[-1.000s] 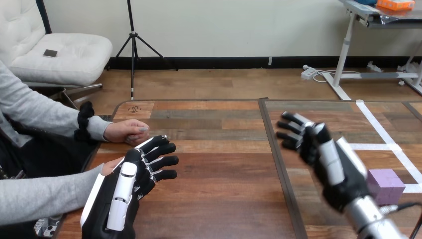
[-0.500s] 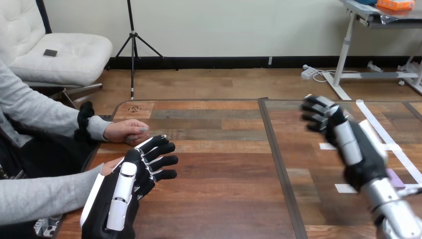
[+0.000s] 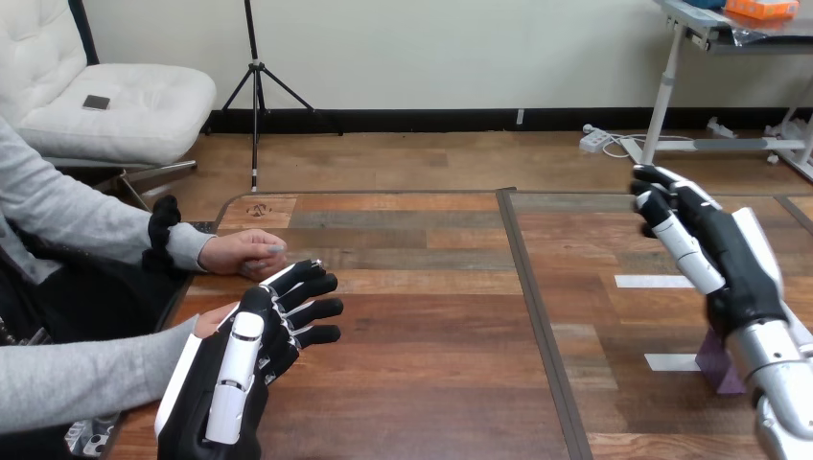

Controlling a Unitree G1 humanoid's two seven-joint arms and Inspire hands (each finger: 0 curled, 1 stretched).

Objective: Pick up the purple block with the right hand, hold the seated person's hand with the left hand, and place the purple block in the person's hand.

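1. Reaching across the brown wooden table (image 3: 431,383), lower the raised black-and-white right hand (image 3: 714,251), fingers loosely spread, empty.
2. Black-and-white left hand (image 3: 251,355), fingers straight, grips nothing beside the person's hand (image 3: 207,321).
3. Small purple block (image 3: 714,360), partly hidden behind the right wrist: straddle it squarely.

purple block (image 3: 711,364), partly hidden, on table (image 3: 431,335) at right

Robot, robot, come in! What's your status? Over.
Left hand open, lying against the person's nearer hand. Right hand open, raised, empty. Purple block on the table, partly hidden behind right forearm. No obstacle seen.
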